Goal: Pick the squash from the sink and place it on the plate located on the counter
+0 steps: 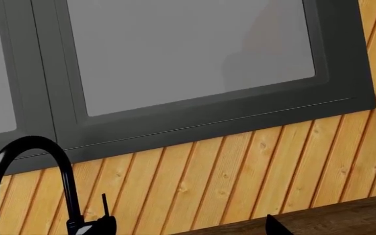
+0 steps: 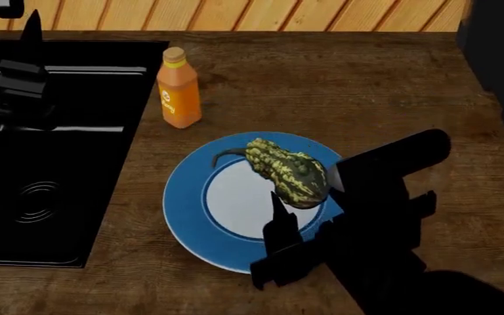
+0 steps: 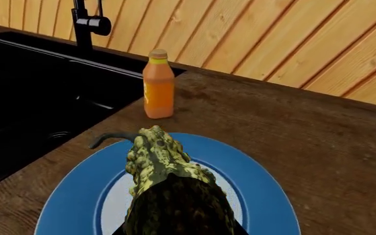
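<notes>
Squash (image 2: 287, 172) held by the right tool above the plate (image 2: 186, 197), covering part of the white centre and the far-right blue rim. Pear-shaped, warty skin, mottled dark green and yellow; narrow neck points left, thin curved dark stem reaches over the blue rim. Fat end points right, toward the right tool (image 2: 309, 210).

Right tool holds the fat end, over the plate's near-right part. One black finger (image 2: 280, 220) stands just left of the squash body; right wrist view shows the squash filling the near foreground. The jaws are clenched on it.

Plate rests on the brown wood-grain counter (image 2: 366, 92), near the front edge. Orange bottle (image 2: 178, 88) stands upright on the counter, far-left of the plate, apart from it, beside the sink (image 2: 50, 216). Sink is glossy black, ringed drain visible, black faucet (image 1: 51, 186) at its far side.

Left tool (image 2: 20, 72) hangs over the sink, far left; state not readable. Left wrist view shows only faucet, wood panelling, grey window frame (image 1: 195, 117).
</notes>
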`<state>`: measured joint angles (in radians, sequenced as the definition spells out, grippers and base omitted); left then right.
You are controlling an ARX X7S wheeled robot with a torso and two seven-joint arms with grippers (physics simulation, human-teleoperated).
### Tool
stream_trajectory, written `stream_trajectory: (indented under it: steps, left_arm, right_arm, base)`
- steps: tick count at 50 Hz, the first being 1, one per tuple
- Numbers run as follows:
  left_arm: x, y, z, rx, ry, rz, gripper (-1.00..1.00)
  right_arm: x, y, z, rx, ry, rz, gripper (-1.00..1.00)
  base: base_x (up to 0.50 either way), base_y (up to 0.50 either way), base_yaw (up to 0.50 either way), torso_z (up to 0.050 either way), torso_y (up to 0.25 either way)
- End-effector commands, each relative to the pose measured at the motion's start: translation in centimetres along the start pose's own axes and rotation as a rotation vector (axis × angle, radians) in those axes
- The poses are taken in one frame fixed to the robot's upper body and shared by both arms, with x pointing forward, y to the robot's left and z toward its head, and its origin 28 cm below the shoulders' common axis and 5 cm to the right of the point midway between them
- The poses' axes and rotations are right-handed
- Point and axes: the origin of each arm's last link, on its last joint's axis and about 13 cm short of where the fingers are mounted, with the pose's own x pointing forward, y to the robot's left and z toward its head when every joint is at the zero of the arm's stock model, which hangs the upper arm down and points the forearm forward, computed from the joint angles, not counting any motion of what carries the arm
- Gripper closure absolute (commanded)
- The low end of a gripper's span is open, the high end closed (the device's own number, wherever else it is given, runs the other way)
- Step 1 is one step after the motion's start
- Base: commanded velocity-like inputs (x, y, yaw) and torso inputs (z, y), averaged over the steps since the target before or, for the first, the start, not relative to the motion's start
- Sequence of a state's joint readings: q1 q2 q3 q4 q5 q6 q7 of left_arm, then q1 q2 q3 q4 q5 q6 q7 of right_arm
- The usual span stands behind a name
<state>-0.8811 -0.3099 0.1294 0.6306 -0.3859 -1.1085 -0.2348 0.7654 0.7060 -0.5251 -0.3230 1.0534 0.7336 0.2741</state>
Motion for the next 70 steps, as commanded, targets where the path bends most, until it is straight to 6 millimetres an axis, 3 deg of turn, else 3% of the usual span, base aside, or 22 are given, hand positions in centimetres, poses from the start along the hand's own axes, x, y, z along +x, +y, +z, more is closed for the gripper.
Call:
stream_trajectory:
  steps: [1, 9, 55, 56, 70]
  left_arm:
    - [0.1, 0.1, 0.1, 0.001, -0.003, 0.003, -1.00]
    - [0.2, 0.1, 0.1, 0.001, -0.002, 0.000, -1.00]
    - [0.0, 0.1, 0.0, -0.001, -0.001, -0.001, -1.00]
    - [0.0, 0.1, 0.1, -0.001, -0.002, -0.002, -1.00]
    - [-0.1, 0.1, 0.2, -0.002, -0.004, -0.003, -1.00]
  right_arm:
    - [0.4, -0.3, -0.1, -0.020, -0.047, -0.015, 1.00]
    - [0.9, -0.2, -1.0, -0.018, -0.026, -0.001, 1.00]
    - [1.3, 0.0, -1.9, -0.023, 0.009, 0.009, 1.00]
    - [1.3, 0.0, -1.9, -0.023, 0.008, 0.009, -1.00]
    - [1.2, 0.0, -1.7, -0.025, 0.004, 0.008, -1.00]
  base:
    - [0.00, 0.00, 0.00, 0.000, 0.000]
    - [0.00, 0.00, 0.00, 0.001, 0.000]
    - [0.00, 0.00, 0.00, 0.000, 0.001]
    - [0.00, 0.00, 0.00, 0.000, 0.000]
    - [0.00, 0.00, 0.00, 0.000, 0.000]
